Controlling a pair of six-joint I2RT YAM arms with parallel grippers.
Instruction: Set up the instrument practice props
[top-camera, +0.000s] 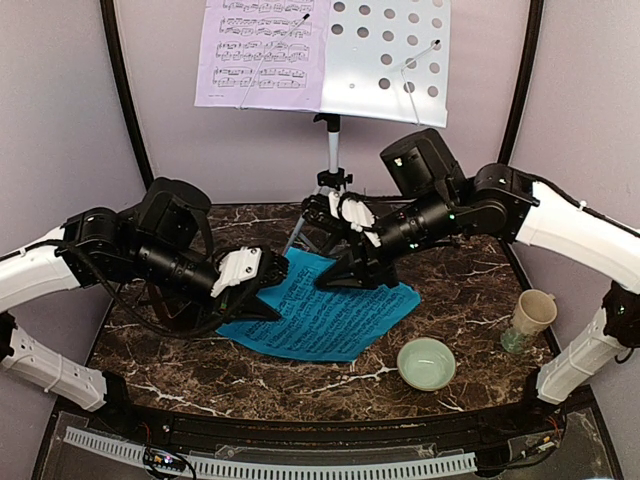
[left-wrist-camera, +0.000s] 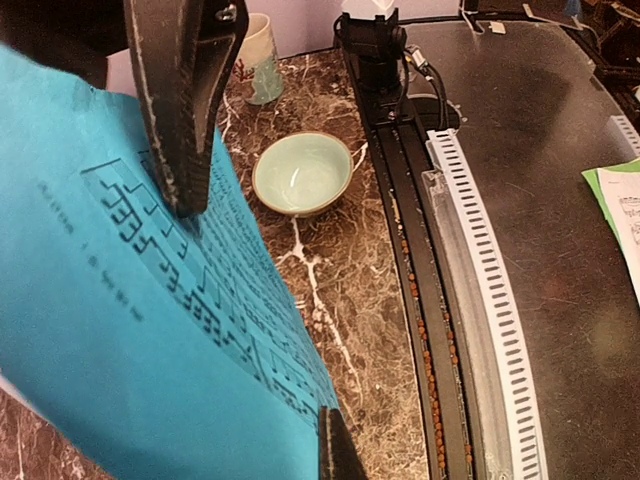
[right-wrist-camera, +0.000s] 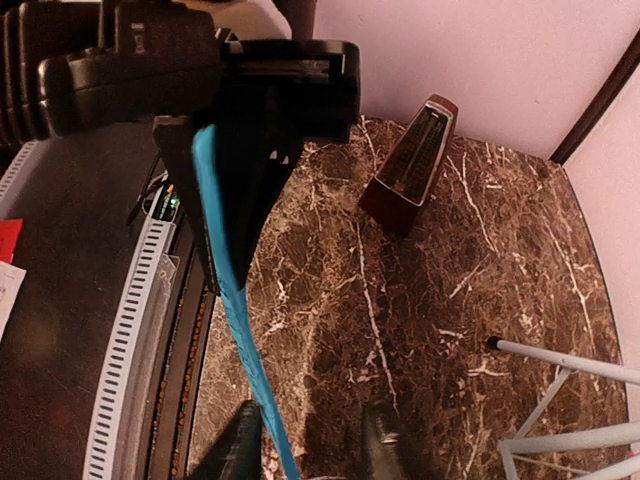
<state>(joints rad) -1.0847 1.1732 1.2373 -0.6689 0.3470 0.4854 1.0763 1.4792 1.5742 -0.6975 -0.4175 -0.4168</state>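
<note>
- A pale green ceramic bowl (top-camera: 427, 362) sits on the dark brown marble tabletop (top-camera: 470, 290) at the near right. A cream mug (top-camera: 530, 318) stands a little farther right, apart from it.
- The cyan sheet-music page (top-camera: 320, 318) is in the air above the middle of the tabletop, between the two arms, printed side up.
- The left end effector (top-camera: 278, 272) is clenched on the cyan page's left edge and grasps it.
- The right end effector (right-wrist-camera: 310, 448) is released at the page's far edge. Its black fingers (right-wrist-camera: 238, 445) stand apart with the thin edge of the page running between them, closer to one finger, and neither is seen pressing it.
- The dark reddish-brown pyramid metronome (right-wrist-camera: 410, 165) stands upright on the tabletop close to the pale wall, well apart from the cyan page.
- The silver tripod music stand (top-camera: 330, 190) rises at the far middle, behind both end effectors.
- Its white perforated desk (top-camera: 390, 60) carries the lavender sheet-music page (top-camera: 262, 50) on its left half, under a thin wire arm. The round holes of the right half are uncovered.
</note>
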